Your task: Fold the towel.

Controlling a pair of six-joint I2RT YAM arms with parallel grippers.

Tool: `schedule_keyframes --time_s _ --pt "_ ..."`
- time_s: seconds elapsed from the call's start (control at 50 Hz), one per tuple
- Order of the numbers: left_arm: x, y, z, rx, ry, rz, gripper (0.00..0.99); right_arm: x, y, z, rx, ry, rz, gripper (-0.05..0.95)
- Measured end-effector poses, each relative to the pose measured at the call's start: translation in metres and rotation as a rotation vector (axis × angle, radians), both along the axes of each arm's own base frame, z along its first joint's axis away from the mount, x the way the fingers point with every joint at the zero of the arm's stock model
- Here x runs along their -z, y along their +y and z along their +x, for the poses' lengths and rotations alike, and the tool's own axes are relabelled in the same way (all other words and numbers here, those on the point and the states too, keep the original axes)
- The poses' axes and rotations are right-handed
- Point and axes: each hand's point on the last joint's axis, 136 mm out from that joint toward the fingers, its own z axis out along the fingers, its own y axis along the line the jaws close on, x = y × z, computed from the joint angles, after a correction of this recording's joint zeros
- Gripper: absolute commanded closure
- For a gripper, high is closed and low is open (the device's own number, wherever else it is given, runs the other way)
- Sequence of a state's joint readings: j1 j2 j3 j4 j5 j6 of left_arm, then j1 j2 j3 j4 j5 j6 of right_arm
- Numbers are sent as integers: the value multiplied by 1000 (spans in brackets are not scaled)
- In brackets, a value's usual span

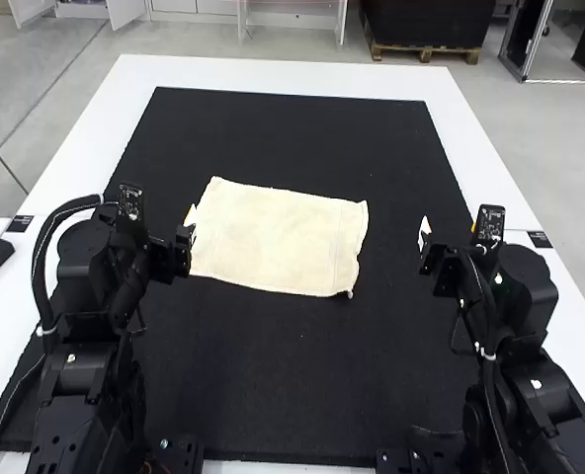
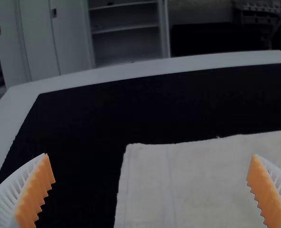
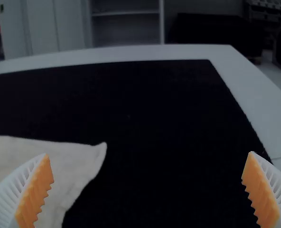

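Cream cotton-like cloth, the towel point(image 1: 278, 237), lies flat a little above and left of centre in the high view, on a black mat point(image 1: 292, 370) that covers much of the white table point(image 1: 110, 128). It makes a rough rectangle, wider than it is deep, tilted slightly so that its upper left corner sits highest. The sides are a bit wavy, and the lower right corner looks slightly rucked or turned. A seam runs down near the right-hand side.

As for progress, no fold is under way. Whether the towel is a single layer or has already been doubled once, I cannot tell from its edges; either way, it seems ready for a fold. What is left, I judge, is to take hold of an edge or a pair of corners, bring them across, and square up the result.

Both grippers are open and empty. The left gripper point(image 2: 150, 155) is at the towel's left side in the high view, close to that edge. The right gripper point(image 3: 149, 154) is at centre right there, apart from the towel, with bare mat between them.
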State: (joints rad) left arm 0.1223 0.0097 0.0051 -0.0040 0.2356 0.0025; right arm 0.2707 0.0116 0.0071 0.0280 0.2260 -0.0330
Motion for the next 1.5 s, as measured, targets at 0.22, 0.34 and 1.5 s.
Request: schedule_keyframes --time_s 0.22,0.34,1.5 --pt "0 0 0 0 0 0 30 0 0 0 0 0 0 -20" --pt "-1 0 0 1 -4 0 30 0 0 0 0 0 0 -20" --pt "-219 45 -89 -493 -763 494 30 -246 -66 -93 381 -720 -159 -10"
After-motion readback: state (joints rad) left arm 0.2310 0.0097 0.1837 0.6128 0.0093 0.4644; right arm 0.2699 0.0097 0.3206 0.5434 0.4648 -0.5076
